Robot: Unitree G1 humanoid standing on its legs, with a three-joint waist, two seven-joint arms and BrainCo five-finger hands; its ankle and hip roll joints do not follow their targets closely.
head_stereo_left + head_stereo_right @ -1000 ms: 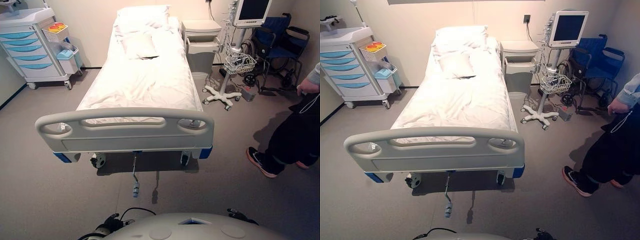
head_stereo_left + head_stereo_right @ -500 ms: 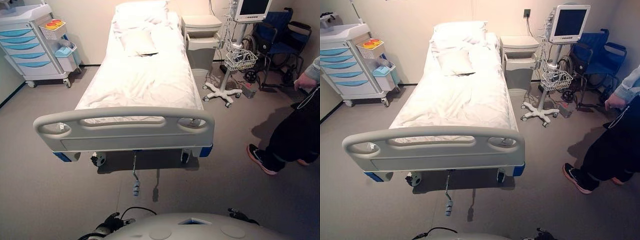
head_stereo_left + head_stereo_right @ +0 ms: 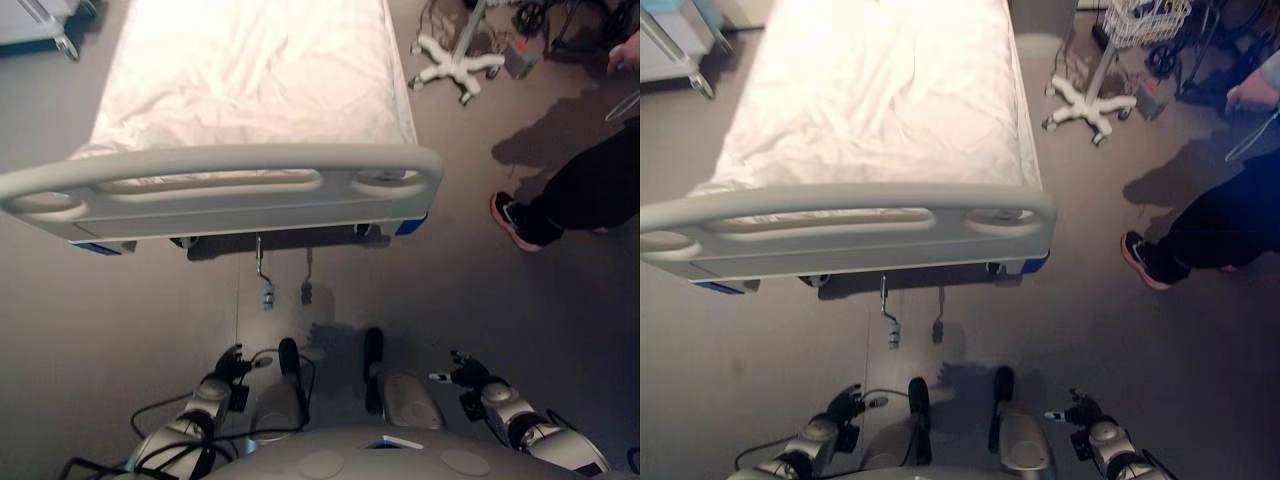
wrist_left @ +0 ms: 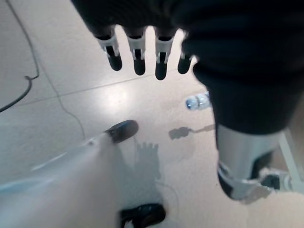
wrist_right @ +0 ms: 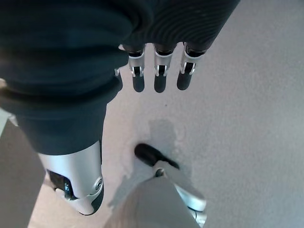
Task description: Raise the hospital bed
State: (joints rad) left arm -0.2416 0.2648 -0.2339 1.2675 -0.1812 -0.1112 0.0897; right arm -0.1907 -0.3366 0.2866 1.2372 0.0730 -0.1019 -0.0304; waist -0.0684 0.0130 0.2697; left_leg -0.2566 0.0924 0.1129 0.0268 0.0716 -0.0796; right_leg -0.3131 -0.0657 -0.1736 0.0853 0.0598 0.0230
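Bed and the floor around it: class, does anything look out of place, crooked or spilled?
Nothing stands out. The bed sits straight with its sheet smooth, and one crank hangs under the footboard, untouched.

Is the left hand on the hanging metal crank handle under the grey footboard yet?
Apart. In the left eye view the left hand hangs low near the floor, with bare floor between it and the crank handle below the footboard.
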